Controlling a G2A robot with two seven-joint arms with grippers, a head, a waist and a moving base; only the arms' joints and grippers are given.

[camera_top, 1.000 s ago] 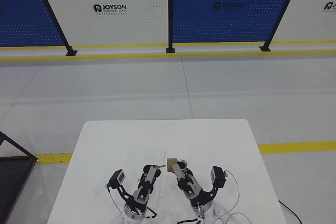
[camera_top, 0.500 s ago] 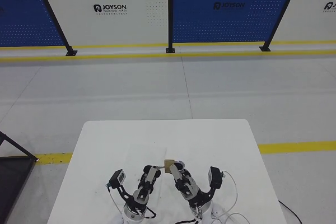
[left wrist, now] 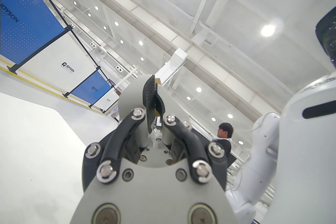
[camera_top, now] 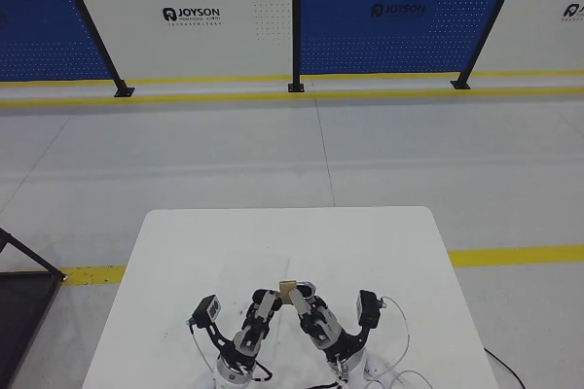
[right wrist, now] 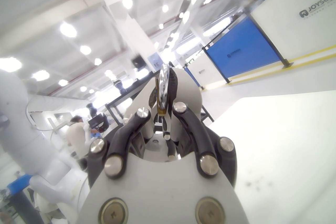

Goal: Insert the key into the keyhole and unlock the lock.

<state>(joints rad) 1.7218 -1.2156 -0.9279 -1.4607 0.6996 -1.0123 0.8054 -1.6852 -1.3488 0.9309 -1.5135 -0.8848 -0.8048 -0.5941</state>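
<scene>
The brass lock [camera_top: 288,286] hangs above the near middle of the white table [camera_top: 370,243]. My right gripper [camera_top: 303,295] is shut on it. In the right wrist view its silver shackle and brass body [right wrist: 163,89] are pinched between the fingers of the right gripper [right wrist: 168,78]. Just to the left of the lock, my left gripper [camera_top: 270,296] almost touches it. In the left wrist view, the left gripper [left wrist: 153,86] has its pads closed, apparently on the key, which is hidden; the tan piece behind them is the lock.
Thin cables [camera_top: 397,319] trail from the right arm over the table's near right corner. A black frame [camera_top: 10,255] stands on the floor off the table's left side. Blue and white barrier panels [camera_top: 389,34] stand far behind.
The two grippers have closed in on each other. The lock shifted a little left and the left gripper a little right, so they nearly meet.
</scene>
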